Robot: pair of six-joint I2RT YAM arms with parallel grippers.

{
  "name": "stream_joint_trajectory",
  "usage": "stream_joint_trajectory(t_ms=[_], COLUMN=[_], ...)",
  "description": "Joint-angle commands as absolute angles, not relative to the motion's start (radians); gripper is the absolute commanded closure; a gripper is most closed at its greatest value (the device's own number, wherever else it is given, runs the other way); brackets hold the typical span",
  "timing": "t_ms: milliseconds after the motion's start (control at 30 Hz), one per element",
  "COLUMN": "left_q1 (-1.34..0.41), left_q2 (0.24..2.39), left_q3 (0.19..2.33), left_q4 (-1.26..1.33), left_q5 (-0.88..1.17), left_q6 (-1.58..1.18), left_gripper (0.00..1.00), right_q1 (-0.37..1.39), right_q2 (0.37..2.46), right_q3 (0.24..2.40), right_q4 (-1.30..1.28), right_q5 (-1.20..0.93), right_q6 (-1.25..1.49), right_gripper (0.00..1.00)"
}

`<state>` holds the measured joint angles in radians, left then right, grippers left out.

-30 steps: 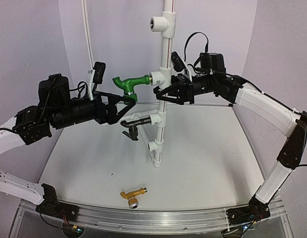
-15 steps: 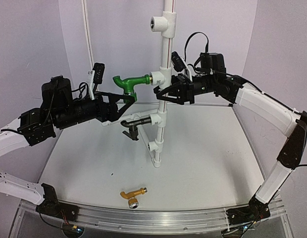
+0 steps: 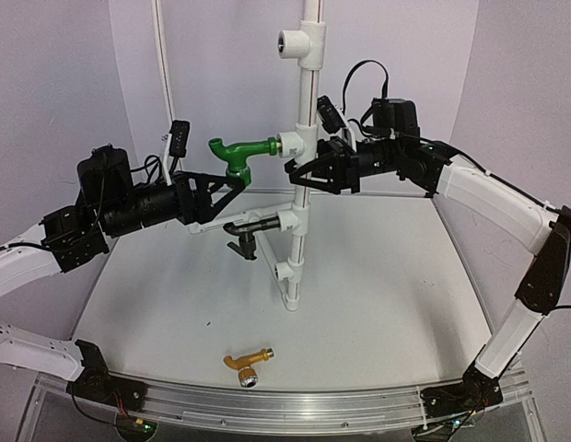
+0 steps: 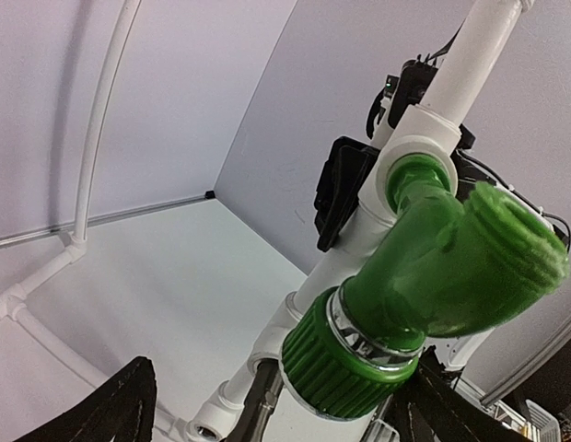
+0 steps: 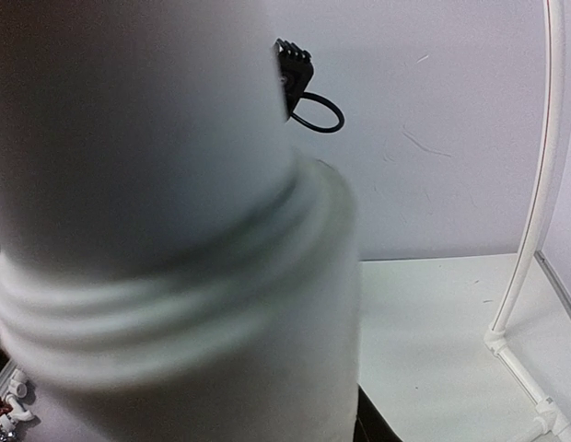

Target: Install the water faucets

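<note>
The green faucet (image 3: 238,152) sits screwed into a tee on the upright white pipe (image 3: 307,92), spout to the left. My left gripper (image 3: 234,183) is open just under it. In the left wrist view its ribbed green knob (image 4: 348,354) hangs between my two dark fingers (image 4: 115,412), with a wide gap on the left side. The black faucet (image 3: 248,230) sits in a lower tee. A golden-orange faucet (image 3: 246,363) lies on the table near the front edge. My right gripper (image 3: 305,174) is shut on the white pipe (image 5: 175,230), which fills its wrist view.
An empty tee (image 3: 297,41) sits at the top of the pipe and another (image 3: 285,271) near its foot. A thin white tube frame (image 3: 162,64) rises at the back left. The white table (image 3: 387,285) spreads round the pipe's base.
My left arm has drawn slightly back to the left and its wrist has turned, with the jaws still under the green knob. The right arm and the faucets have not moved.
</note>
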<state>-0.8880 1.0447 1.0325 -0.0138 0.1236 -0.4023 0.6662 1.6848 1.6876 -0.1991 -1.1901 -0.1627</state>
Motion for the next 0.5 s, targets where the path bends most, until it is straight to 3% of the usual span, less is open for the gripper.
stream_joint_trajectory(t_ms=[0, 233, 467], left_q1=[-0.776, -0.731, -0.730], left_q2=[1.055, 1.085, 1.068], left_q3=[1.012, 0.979, 0.916], left_q4=[0.059, 0.133, 0.249], left_q5=[0.075, 0.131, 0.232], left_q6=[-0.460, -0.492, -0.469], left_gripper=[0.12, 0.13, 0.20], right_q1=[0.663, 0.661, 0.662], right_q2=[1.641, 1.629, 1.629], right_q3=[1.663, 1.642, 1.629], right_q4=[-0.264, -0.265, -0.265], right_q5=[-1.265, -1.263, -1.257], right_q6=[-0.096, -0.101, -0.101], right_gripper=[1.00, 1.00, 1.00])
